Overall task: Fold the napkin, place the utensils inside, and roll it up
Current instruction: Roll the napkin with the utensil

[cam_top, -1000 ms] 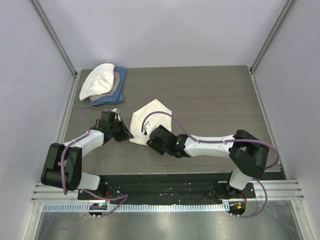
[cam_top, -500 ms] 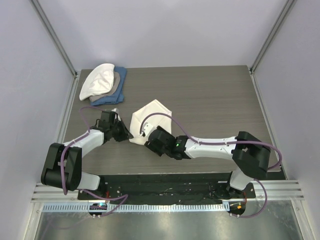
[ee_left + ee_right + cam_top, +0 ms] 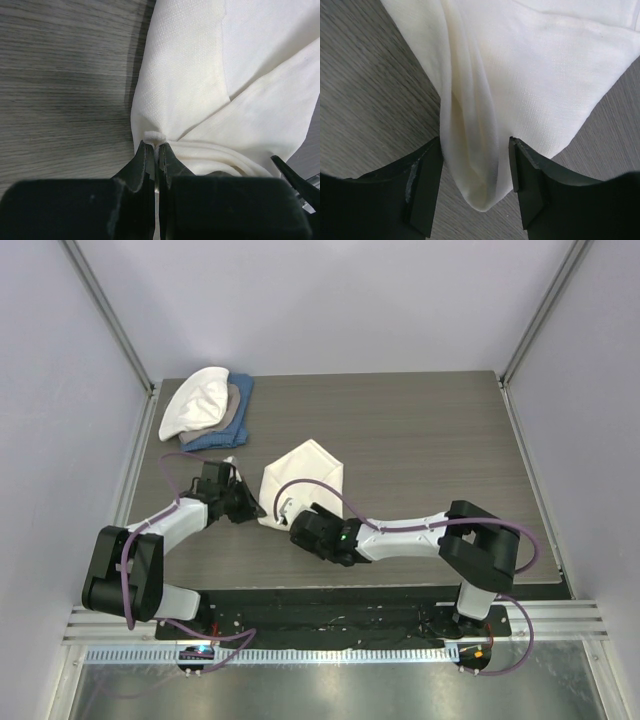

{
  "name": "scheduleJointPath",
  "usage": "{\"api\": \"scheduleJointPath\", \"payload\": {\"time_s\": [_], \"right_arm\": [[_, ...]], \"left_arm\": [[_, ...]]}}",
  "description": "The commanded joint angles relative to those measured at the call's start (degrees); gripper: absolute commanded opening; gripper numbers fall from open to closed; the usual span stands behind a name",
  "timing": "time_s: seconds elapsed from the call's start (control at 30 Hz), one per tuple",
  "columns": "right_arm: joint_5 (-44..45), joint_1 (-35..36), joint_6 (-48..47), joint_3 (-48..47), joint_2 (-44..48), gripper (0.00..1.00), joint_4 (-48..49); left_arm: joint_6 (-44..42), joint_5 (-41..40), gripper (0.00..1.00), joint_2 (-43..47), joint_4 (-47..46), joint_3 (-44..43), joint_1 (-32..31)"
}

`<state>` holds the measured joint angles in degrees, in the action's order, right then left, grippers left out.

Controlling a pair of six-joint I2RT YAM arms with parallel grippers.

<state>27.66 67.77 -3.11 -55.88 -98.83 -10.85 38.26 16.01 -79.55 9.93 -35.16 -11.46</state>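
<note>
The cream napkin (image 3: pixel 305 472) lies folded on the wood table, its near corner rolled into a thick bundle. My left gripper (image 3: pixel 256 510) is at its left near corner, shut on a pinch of the napkin's edge (image 3: pixel 154 136). My right gripper (image 3: pixel 292 523) is open, its jaws straddling the rolled near tip of the napkin (image 3: pixel 480 170) without closing on it. The fork is not in view in any frame; it may be hidden inside the cloth.
A stack of white, tan and blue cloths (image 3: pixel 208 408) lies at the table's far left corner. Grey walls with metal posts close in the table on three sides. The black base strip (image 3: pixel 330 615) runs along the near edge.
My right gripper has slid a little toward the near edge along the napkin's near corner, its arm stretching further left. The left gripper has kept its hold and place.
</note>
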Motion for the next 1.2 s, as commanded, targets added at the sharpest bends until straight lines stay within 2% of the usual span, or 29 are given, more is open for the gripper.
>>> {"api": "scheduleJointPath", "payload": {"time_s": [0.0, 0.2, 0.27, 0.37, 0.53, 0.6, 0.67, 0.87, 1.0, 1.17], "right_arm": [[4.6, 0.0, -0.8, -0.8, -0.8, 0.59, 0.7], [4.9, 0.1, -0.8, -0.5, -1.0, 0.34, -0.7], [4.3, 0.1, -0.9, -1.0, -1.2, 0.30, -2.2], [0.9, 0.0, -1.6, -1.4, -1.7, 0.16, -4.4], [-15.1, -0.9, -1.1, -5.8, -3.2, 0.07, -12.1], [-20.7, -2.5, -0.1, -8.5, -3.8, 0.06, -14.4], [-31.4, -4.4, 0.6, -10.3, -5.1, 0.05, -17.4], [-54.6, -13.7, 1.6, -11.8, -10.1, 0.04, -18.5], [-61.8, -17.7, 2.3, -10.6, -14.2, 0.04, -16.8], [-62.6, -20.5, 3.0, -10.1, -17.8, 0.04, -15.3]], "left_arm": [[-1.5, -1.1, 0.00, -0.3, 1.6, -1.6, 0.3], [-1.8, -1.9, 0.00, -0.4, 1.8, -1.8, 0.4], [-1.9, -2.4, 0.00, -0.3, 2.3, -2.1, 0.4], [-2.0, -2.6, 0.00, -0.2, 2.5, -2.5, 0.4], [-2.8, -4.4, 0.00, -0.1, 3.6, -3.3, 0.4], [-2.9, -5.5, 0.00, -0.1, 4.3, -3.5, 0.4], [-3.3, -6.4, 0.00, -0.1, 4.8, -3.7, 0.3], [-3.7, -8.4, 0.00, -0.9, 5.6, -3.9, 0.4], [-4.0, -8.9, 0.00, -2.4, 5.6, -4.0, 0.3], [-4.2, -9.4, 0.00, -3.6, 5.8, -4.2, 0.4]]}}
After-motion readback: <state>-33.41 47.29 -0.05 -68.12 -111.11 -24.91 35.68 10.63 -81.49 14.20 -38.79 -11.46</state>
